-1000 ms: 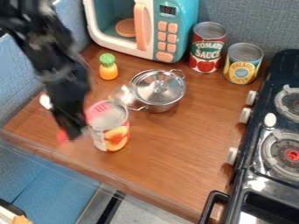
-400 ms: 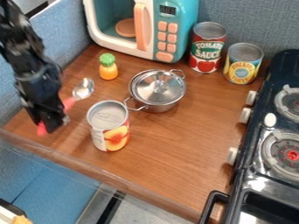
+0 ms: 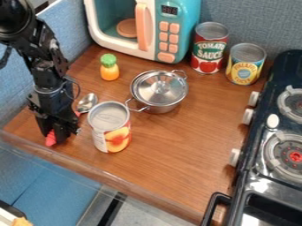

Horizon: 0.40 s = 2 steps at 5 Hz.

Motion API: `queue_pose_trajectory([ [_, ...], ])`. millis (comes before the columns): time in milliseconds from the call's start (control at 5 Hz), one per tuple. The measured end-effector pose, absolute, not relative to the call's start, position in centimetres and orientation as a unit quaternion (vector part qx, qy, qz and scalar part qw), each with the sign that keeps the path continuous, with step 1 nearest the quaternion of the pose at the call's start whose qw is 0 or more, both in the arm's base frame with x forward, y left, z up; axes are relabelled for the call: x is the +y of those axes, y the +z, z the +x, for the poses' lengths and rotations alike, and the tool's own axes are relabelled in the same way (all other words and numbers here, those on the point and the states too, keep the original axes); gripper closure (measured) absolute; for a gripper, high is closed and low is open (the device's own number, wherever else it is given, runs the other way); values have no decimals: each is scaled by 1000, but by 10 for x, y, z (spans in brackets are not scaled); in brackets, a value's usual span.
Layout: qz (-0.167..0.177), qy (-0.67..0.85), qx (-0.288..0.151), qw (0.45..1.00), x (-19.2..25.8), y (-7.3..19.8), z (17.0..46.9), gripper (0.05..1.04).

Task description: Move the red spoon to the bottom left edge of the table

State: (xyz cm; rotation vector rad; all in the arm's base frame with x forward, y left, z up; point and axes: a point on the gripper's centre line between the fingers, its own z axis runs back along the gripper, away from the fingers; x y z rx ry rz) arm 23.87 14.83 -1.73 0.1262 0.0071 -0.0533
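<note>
"TOMATO SAUCE" on red can, "PINEAPPLE" (yellow can)

Free passage between the peach can and stove, with that can just beside the gripper as obstacle

The counter looks like smooth wood with a soft sheen. The lidded pot is polished, mirror-bright metal; the red spoon pairs shiny metal with a plastic-looking handle. Smooth plastic forms the microwave; rough, matt cloth seems to cover the partition.
</note>
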Motion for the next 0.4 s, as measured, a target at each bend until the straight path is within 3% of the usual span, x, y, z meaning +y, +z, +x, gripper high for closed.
queue_pose_trajectory([
  [200, 48, -28, -16, 998, 149, -4, 239, 284],
  [400, 42, -38, -45, 997, 155, 24, 238, 80],
])
